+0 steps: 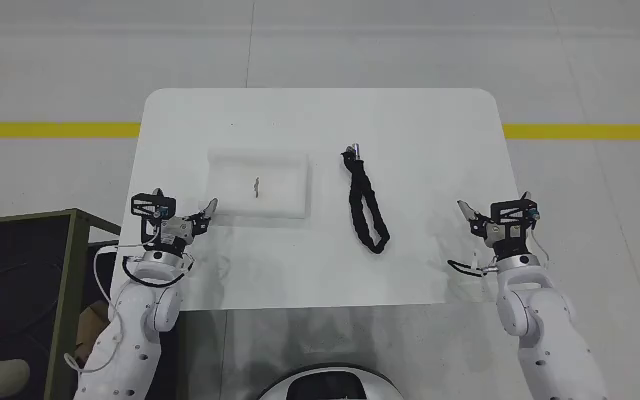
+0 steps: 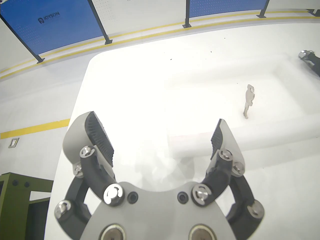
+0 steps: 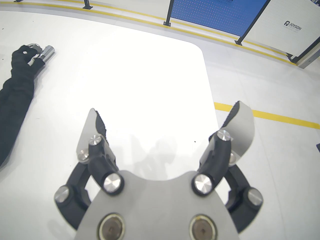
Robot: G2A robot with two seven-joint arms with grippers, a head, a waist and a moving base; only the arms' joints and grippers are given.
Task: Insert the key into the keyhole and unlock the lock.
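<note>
One small metal key point(image 2: 248, 101) sat near the middle of a white pad point(image 1: 290, 200); whether it lay flat or stood propped could not be told. It looked light, stiff, thin and slick, likely to twist unless pinched across its broad head, leaving the blade free. Right of the pad, apart from it, lay the lock point(image 1: 365, 205): a black sleeved loop, probably limp and heavier, with a metal barrel point(image 3: 47, 50) at its far end, the firm place to hold. Both rested on the table point(image 1: 420, 120). The left gripper point(image 2: 155, 123) hovered by the pad's near corner, jaws wide and empty. The right gripper point(image 3: 166, 111) hung near the table's right edge, likewise wide and empty.
</note>
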